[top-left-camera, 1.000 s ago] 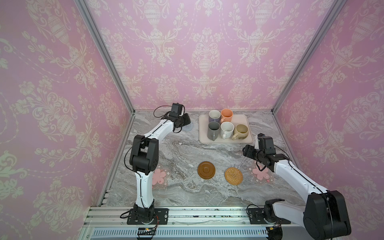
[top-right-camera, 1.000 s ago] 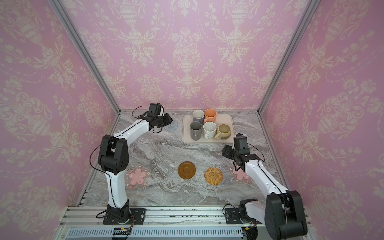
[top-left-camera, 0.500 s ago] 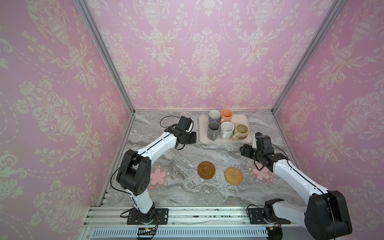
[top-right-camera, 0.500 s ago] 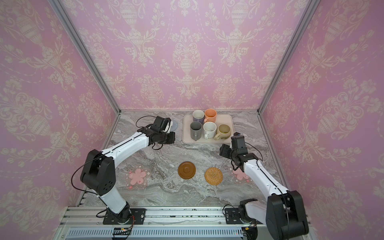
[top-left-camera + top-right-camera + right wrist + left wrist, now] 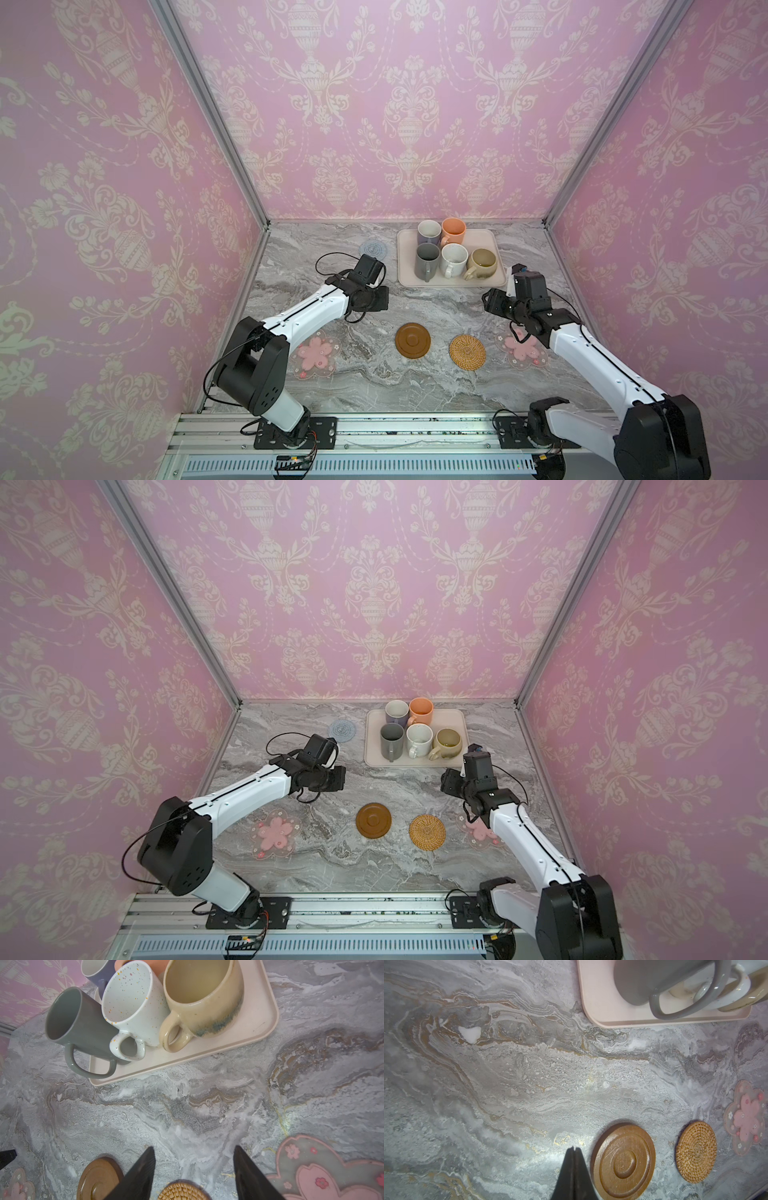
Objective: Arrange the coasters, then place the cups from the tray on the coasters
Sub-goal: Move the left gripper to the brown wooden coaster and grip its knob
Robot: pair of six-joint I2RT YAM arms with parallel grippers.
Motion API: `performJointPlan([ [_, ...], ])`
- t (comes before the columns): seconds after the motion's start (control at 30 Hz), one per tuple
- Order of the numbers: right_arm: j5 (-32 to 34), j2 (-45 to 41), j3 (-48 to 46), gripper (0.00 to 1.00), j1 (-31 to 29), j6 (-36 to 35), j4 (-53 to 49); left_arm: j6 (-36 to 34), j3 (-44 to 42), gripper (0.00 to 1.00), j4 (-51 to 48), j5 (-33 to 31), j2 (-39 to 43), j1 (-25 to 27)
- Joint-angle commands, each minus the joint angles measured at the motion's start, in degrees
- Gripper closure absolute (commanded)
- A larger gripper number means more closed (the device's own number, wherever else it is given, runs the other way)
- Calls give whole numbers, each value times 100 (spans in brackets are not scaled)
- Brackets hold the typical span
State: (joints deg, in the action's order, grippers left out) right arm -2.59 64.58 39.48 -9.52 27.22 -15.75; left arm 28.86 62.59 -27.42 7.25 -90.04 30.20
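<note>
Five cups (image 5: 453, 259) crowded on tray (image 5: 482, 243): neighbours may be toppled; left fingers (image 5: 571, 1167) pressed together, right fingers (image 5: 141, 1172) parted, empty.

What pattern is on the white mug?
The white mug has small multicoloured speckles; the right wrist view shows it best.

My left arm (image 5: 307, 309) and right arm (image 5: 590, 353) are white tubes linked by bulky black joint housings (image 5: 257, 374), the left shoulder's dotted with small holes. Black cables (image 5: 328, 259) loop at each wrist. Black base plates (image 5: 324, 432) sit on a silver rail (image 5: 395, 424) at the frame's bottom. My left end effector (image 5: 572, 1150) and right end effector (image 5: 194, 1148) taper to matte black points.
</note>
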Motion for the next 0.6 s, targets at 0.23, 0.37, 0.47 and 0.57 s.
performJointPlan([
  [0.23,38,-349,-231,42,-41,74,-143,-344,240,100,-1056,148,47,1184],
  [0.37,-40,-284,-194,43,-63,158,-151,-43,-57,100,-651,305,-44,1489],
  [0.47,-51,-301,-203,46,-101,204,-139,144,-130,100,-314,470,-264,1654],
  [0.57,-73,-327,-195,49,-129,189,-174,203,-68,100,-130,591,-531,1816],
])
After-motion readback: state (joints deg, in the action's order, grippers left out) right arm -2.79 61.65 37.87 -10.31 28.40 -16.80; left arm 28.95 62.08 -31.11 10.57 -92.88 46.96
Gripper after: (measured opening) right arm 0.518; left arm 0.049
